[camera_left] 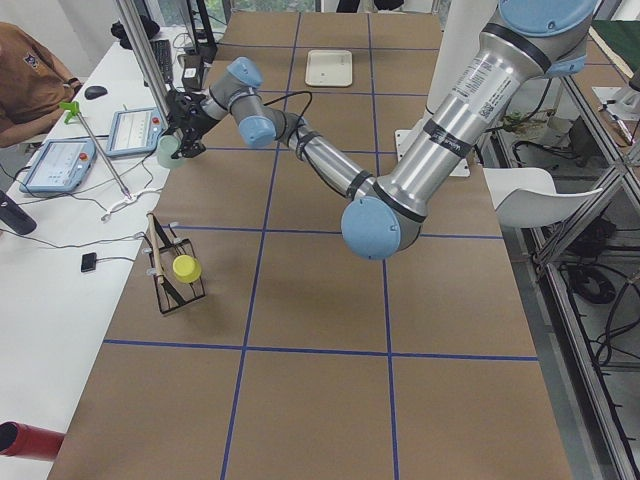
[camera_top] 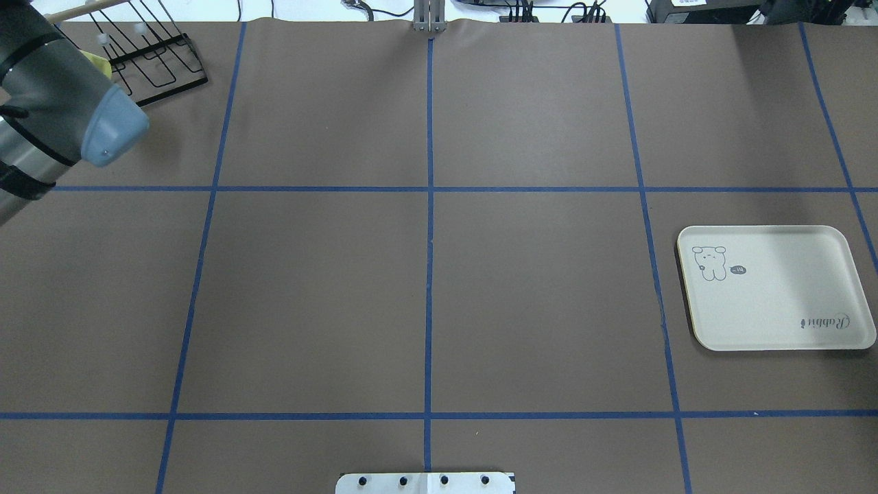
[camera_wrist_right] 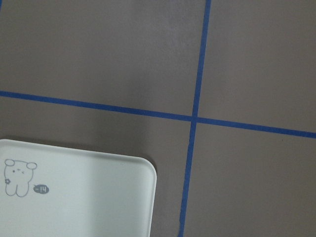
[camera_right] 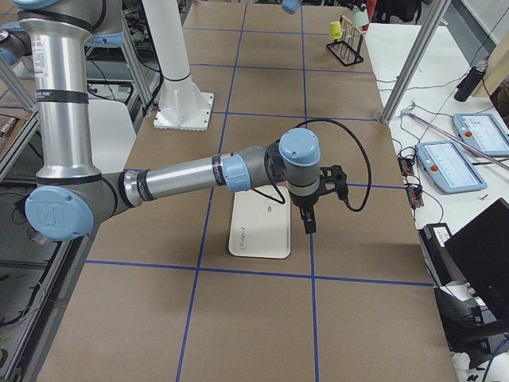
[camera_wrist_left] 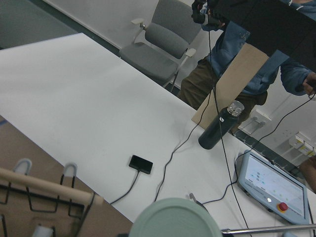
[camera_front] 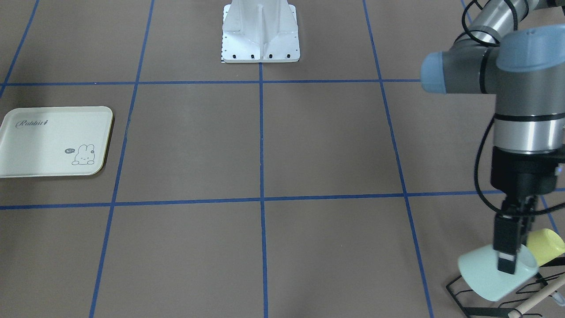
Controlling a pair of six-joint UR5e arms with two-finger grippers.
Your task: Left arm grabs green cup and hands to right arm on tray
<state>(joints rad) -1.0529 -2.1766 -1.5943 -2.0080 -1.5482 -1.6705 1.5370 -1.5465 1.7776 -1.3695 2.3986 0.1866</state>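
Observation:
My left gripper (camera_front: 507,264) is shut on the pale mint-green cup (camera_front: 485,278) and holds it tilted in the air above the black wire rack (camera_front: 463,300). In the exterior left view the green cup (camera_left: 167,151) hangs from the left gripper (camera_left: 179,135), well above the table. The left wrist view shows only the cup's round end (camera_wrist_left: 173,219). The cream tray (camera_top: 775,288) lies flat at my right side of the table. My right gripper (camera_right: 308,221) hangs over the tray's edge (camera_right: 254,231); I cannot tell whether it is open or shut.
A yellow cup (camera_front: 546,245) sits on the rack beside a wooden stick (camera_front: 536,299). The robot's white base (camera_front: 260,33) stands at the middle of the table's edge. A white side table with a phone (camera_wrist_left: 140,164), a bottle (camera_wrist_left: 219,126) and tablets adjoins the rack's side, with people beyond.

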